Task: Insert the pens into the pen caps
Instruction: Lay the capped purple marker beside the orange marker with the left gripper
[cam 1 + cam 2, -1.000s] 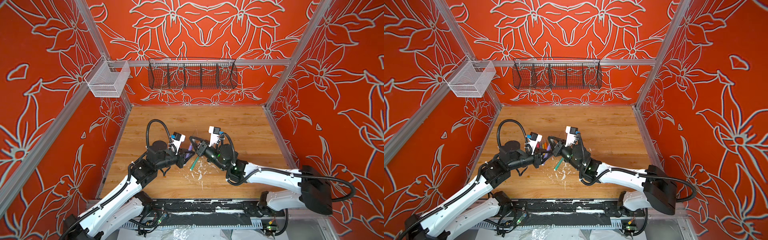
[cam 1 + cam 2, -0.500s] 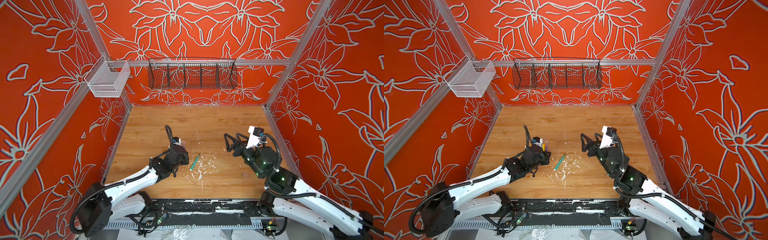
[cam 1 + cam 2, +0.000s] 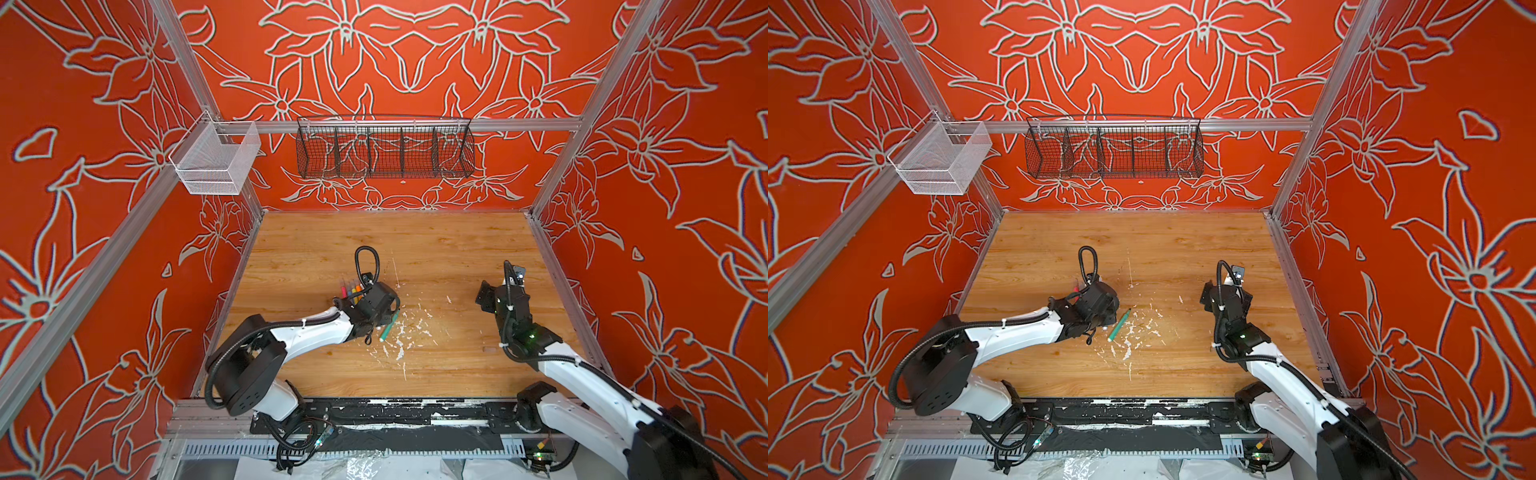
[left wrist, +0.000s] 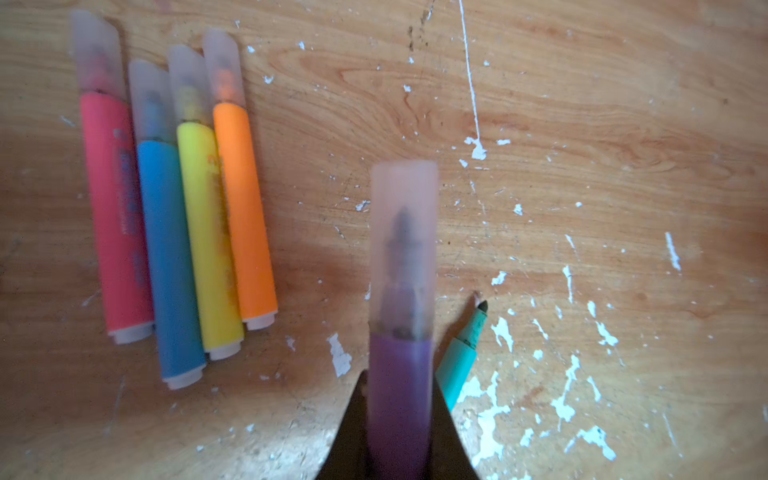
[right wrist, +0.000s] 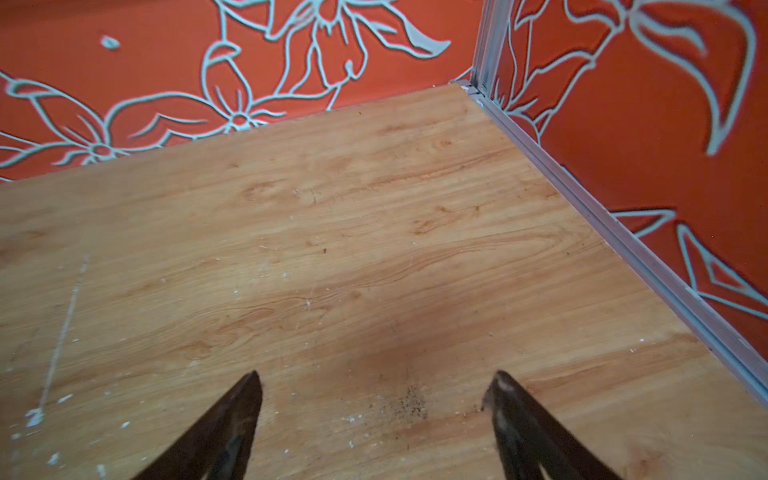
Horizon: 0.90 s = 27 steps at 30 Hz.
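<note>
Two grippers share the wooden table (image 3: 415,249). The right gripper (image 5: 376,386) hangs spread and empty near the wall, keeping clear, we judge. The left gripper (image 4: 399,386) pinches the purple pen (image 4: 399,357), probably to lay it beside four capped pens (image 4: 178,216). The green pen (image 3: 1118,325) lies bare, partly hidden. Its cap we cannot find among the white flecks (image 4: 490,415).

6 pens (image 4: 116,216), 5 pen caps (image 4: 97,54)

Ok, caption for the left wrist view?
Left gripper shut on the capped purple pen; four capped pens and one uncapped green pen lie on the flecked table.
</note>
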Each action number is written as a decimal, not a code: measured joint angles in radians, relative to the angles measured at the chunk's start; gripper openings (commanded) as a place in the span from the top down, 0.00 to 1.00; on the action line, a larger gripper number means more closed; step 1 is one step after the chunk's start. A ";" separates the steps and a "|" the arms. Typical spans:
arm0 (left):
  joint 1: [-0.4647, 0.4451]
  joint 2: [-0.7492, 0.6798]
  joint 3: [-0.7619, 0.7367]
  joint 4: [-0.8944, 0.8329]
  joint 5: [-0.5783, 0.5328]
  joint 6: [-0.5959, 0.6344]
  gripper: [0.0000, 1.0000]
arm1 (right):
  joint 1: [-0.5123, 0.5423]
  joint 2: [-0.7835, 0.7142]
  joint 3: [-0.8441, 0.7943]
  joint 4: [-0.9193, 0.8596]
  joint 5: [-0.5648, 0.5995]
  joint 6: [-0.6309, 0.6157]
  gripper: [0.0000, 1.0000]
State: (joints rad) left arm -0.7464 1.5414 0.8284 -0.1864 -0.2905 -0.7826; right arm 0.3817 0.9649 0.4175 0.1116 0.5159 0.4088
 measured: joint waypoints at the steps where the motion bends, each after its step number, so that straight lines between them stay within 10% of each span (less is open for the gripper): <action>1: 0.000 0.028 0.021 -0.008 -0.007 0.000 1.00 | -0.008 0.021 0.000 0.006 -0.002 0.000 0.16; 21: 0.105 0.432 0.400 -0.249 -0.284 0.008 1.00 | -0.019 0.049 -0.009 0.082 -0.032 0.010 0.16; 27: 0.103 0.445 0.415 -0.307 -0.333 0.004 0.83 | -0.019 0.074 -0.009 0.084 -0.043 0.010 0.17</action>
State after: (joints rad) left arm -0.6434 1.9862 1.2438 -0.4931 -0.6235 -0.7784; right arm 0.3626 1.0386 0.4084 0.1951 0.4728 0.4187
